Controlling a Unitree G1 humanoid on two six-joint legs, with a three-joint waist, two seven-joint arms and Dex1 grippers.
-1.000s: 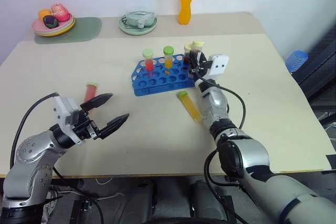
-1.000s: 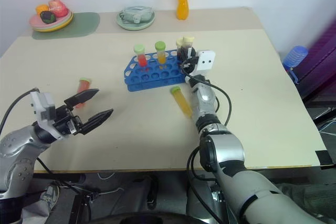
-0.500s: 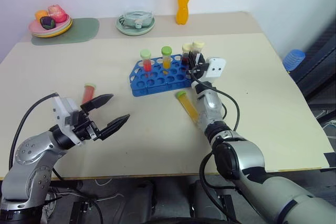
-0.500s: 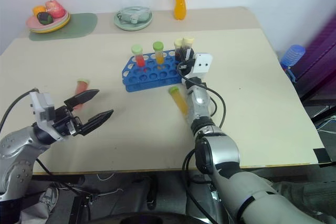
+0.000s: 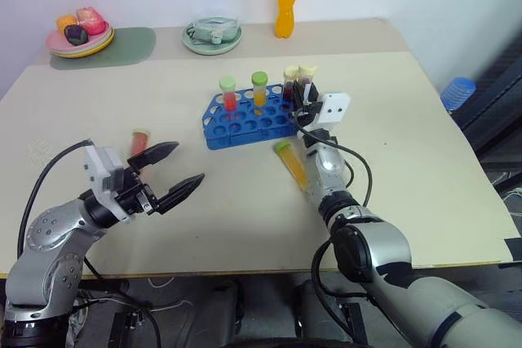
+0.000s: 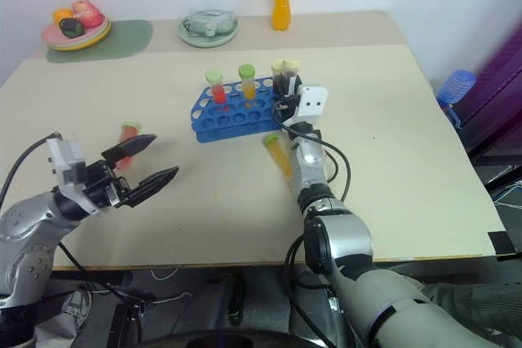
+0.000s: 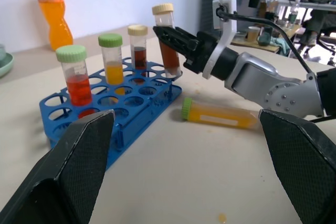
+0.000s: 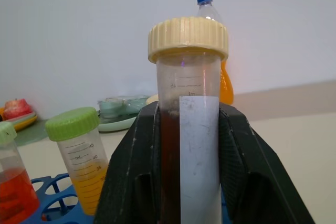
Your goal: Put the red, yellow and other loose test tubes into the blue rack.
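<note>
Your right gripper [image 7: 167,36] is clamped on a dark brown tube with a cream cap [image 8: 188,124], its two black fingers [image 8: 131,182] pressed against either side of the tube. The tube stands upright at the right end of the blue rack [image 5: 245,122]; its tip looks to be in a hole, though you cannot be sure from here. Just beyond the fingers, three more tubes stand in the rack: one brown, one yellow, one red. A loose yellow tube with a green cap [image 5: 290,164] lies on the table just beside your right forearm. Your left gripper [image 5: 174,172] hovers with its jaws spread wide, holding nothing. A loose red tube [image 5: 138,141] lies beside the base of its far finger.
</note>
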